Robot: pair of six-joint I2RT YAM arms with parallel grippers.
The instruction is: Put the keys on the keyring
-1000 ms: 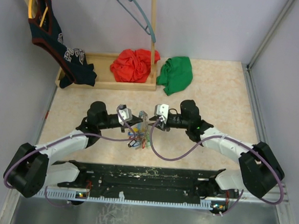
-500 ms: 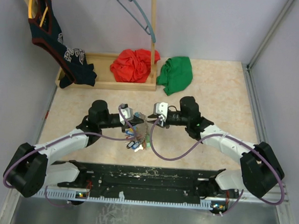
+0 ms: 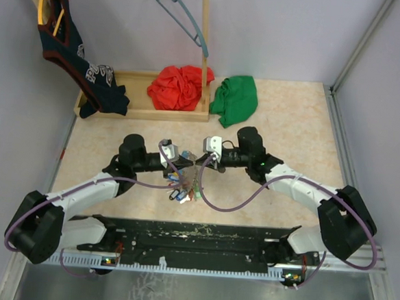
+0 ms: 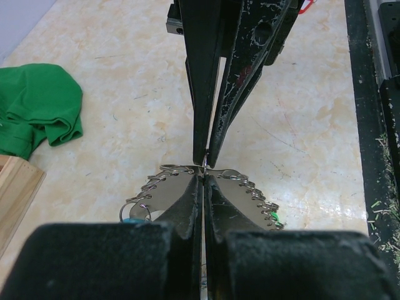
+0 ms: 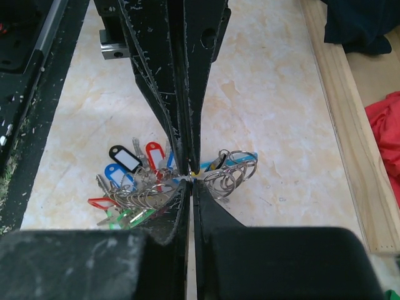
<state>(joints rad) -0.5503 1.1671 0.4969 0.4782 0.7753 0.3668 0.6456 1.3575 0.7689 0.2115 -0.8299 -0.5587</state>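
I hold the left gripper (image 4: 204,177) and right gripper (image 5: 189,181) tip to tip, each with fingers pressed together on what looks like thin keyring (image 5: 237,164) wire, likely steadying it for threading, with the keys (image 5: 128,181) bunched just beside the tips, their coloured tags plain from above and from the right wrist.

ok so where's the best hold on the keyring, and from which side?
Probably the bare stretch of wire at the top of the keyring. Elsewhere it looks crowded with split rings and hanging keys, so there's no clean bite. Come in level from the side, fingers across the wire, as the left gripper and right gripper do, shut on it tip to tip from opposite sides.
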